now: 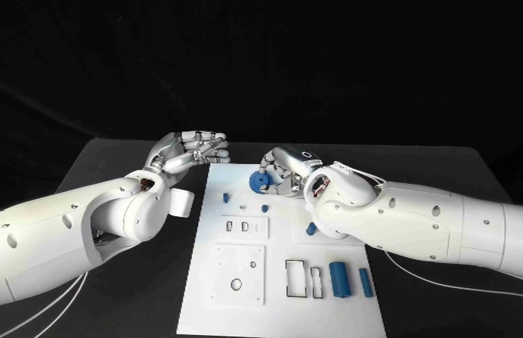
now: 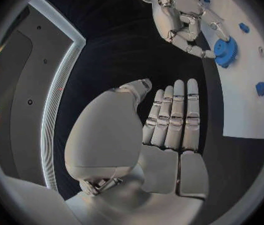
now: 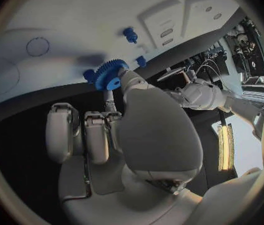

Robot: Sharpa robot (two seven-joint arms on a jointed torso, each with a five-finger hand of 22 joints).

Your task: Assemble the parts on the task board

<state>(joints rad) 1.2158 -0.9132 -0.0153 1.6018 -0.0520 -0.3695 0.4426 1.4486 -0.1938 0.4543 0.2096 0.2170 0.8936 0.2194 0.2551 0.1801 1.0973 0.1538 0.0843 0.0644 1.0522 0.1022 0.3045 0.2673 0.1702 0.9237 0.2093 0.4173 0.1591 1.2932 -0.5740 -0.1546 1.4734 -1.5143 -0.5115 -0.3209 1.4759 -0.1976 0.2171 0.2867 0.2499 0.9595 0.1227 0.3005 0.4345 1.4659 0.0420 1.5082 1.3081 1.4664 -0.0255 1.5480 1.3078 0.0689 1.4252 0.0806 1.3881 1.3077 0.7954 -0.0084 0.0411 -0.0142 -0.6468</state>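
Left hand (image 1: 194, 150) empty, fingers together; right hand (image 1: 286, 173) gripping.

The worktop (image 1: 120, 164) looks matt black, a flat dull surface with no shine. The task board (image 1: 286, 296) is a smooth white plate, plastic by its look, with a soft satin finish. The blue gear (image 1: 261, 180) and the blue pins (image 1: 340, 279) look like moulded plastic, matt and even in colour. The left hand (image 1: 194, 151) and the right hand (image 1: 281, 173) have a brushed silver, metallic sheen. The arm shells (image 1: 414, 224) are glossy white plastic.
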